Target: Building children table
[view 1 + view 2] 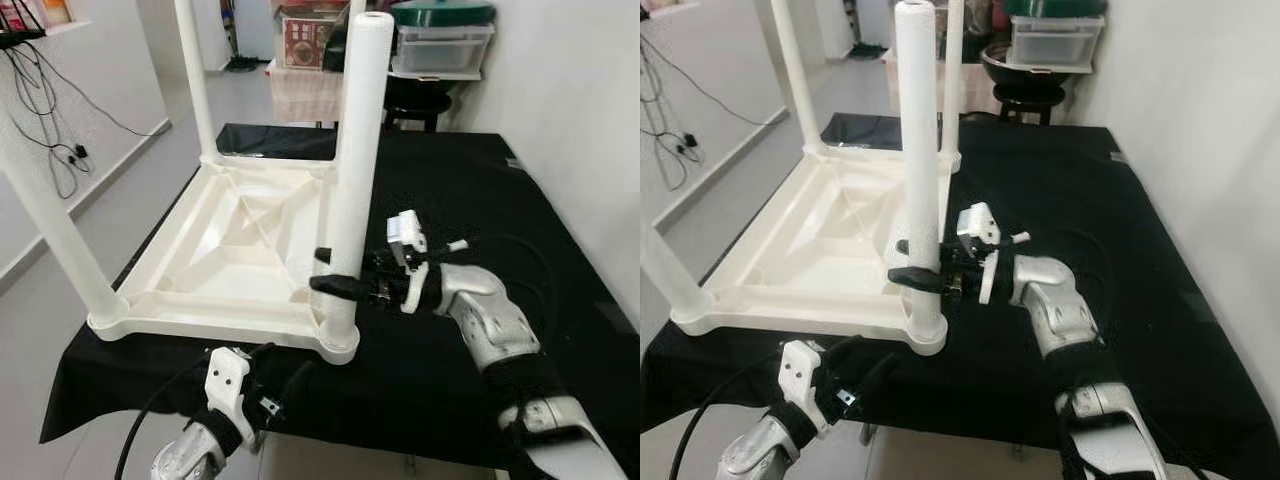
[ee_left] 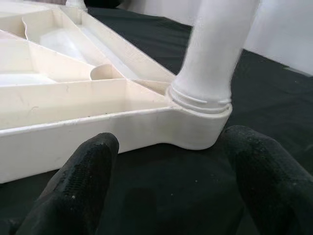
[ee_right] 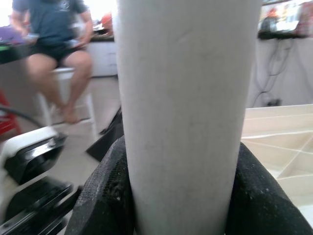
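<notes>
A white children's table top point(image 1: 240, 240) lies upside down on a black-covered table point(image 1: 480, 200). Legs stand up from its corners: the near-left leg point(image 1: 55, 230), a far leg point(image 1: 195, 80) and the tall near-right leg point(image 1: 358, 150). My right gripper point(image 1: 322, 270) is shut on the near-right leg just above its socket; in the right wrist view the leg point(image 3: 186, 98) sits between both black fingers point(image 3: 107, 196). Below the table's front edge, my left gripper point(image 2: 171, 196) is open and faces the corner socket point(image 2: 200, 122) without touching it.
The black cloth point(image 1: 1140, 300) runs wide to the right of the table top, up to a white wall point(image 1: 580, 120). Storage boxes point(image 1: 440, 45) and a dark stool point(image 1: 1025, 95) stand behind. Cables point(image 1: 60, 150) hang at the left wall. A person point(image 3: 54, 44) sits on a stool.
</notes>
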Available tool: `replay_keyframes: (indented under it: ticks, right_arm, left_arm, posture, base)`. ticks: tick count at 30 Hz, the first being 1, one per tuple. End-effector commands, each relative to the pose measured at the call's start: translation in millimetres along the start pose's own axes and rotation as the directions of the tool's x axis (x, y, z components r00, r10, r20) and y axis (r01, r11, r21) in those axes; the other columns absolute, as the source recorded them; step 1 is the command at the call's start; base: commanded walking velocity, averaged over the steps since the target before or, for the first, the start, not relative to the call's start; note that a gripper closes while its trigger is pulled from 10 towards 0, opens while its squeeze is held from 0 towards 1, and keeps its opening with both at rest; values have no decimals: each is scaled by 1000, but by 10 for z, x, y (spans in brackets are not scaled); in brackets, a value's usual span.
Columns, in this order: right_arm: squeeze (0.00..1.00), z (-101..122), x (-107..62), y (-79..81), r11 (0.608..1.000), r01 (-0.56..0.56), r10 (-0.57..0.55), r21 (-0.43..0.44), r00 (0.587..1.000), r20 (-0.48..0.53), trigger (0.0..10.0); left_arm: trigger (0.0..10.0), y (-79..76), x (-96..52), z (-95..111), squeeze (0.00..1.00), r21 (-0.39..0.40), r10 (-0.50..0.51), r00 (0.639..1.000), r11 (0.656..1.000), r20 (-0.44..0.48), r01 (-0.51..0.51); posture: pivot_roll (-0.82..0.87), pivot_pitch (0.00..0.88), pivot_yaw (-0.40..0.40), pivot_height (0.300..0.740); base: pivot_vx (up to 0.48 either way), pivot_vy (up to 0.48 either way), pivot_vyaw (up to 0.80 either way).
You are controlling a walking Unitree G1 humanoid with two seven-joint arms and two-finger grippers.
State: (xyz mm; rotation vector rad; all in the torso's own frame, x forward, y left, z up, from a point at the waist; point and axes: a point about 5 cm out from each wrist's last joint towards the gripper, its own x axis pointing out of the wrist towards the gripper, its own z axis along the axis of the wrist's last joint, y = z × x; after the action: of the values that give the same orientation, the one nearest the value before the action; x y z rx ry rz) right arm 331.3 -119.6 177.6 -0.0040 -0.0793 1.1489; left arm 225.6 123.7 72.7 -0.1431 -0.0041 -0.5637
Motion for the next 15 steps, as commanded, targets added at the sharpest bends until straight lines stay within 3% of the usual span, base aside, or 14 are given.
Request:
replay_keyframes:
  ticks: [1,2,3,4,5,9,14,15]
  right_arm:
    - [0,-304,-69,-33,967,252,-247,35,963,-109,0]
    - [0,-583,-64,98,879,476,-468,-13,859,-209,0]
    - [0,-583,-64,98,879,476,-468,-13,859,-209,0]
    - [0,-800,-19,300,816,576,-565,-44,782,-264,0]
    - [0,-932,37,459,794,607,-588,-37,751,-302,0]
    - [0,-981,75,531,776,630,-606,-27,733,-311,0]
    - [0,-783,277,394,806,592,-577,-19,777,-251,0]
    - [0,-743,302,362,816,578,-564,-16,789,-242,10000]
  left_arm:
    - [10000,-6,-20,-2,0,-1,-5,1000,1000,-8,5]
    - [10000,3,-27,2,0,-1,-5,1000,1000,-8,5]
    - [10000,3,-27,2,0,-1,-5,1000,1000,-8,5]
    - [10000,11,-26,4,0,-1,-6,1000,1000,-10,6]
    - [10000,17,-23,3,0,0,-8,1000,1000,-12,8]
    - [10000,19,-18,2,0,3,-9,1000,1000,-14,9]
    - [10000,29,11,-2,0,4,-1,1000,1000,-10,1]
    - [10000,31,13,0,0,4,5,1000,1000,-7,-5]
  posture:
    - [-19,0,-13,740]
    - [-33,0,-7,740]
    - [-33,0,-7,740]
    - [-20,0,0,740]
    - [-21,0,2,740]
    - [-22,0,5,740]
    - [-28,0,-6,740]
    - [-25,0,-7,740]
  base:
    - [0,0,0]
    - [0,0,0]
    - [0,0,0]
    - [0,0,0]
    - [0,0,0]
    - [0,0,0]
    - [0,0,0]
    - [0,0,0]
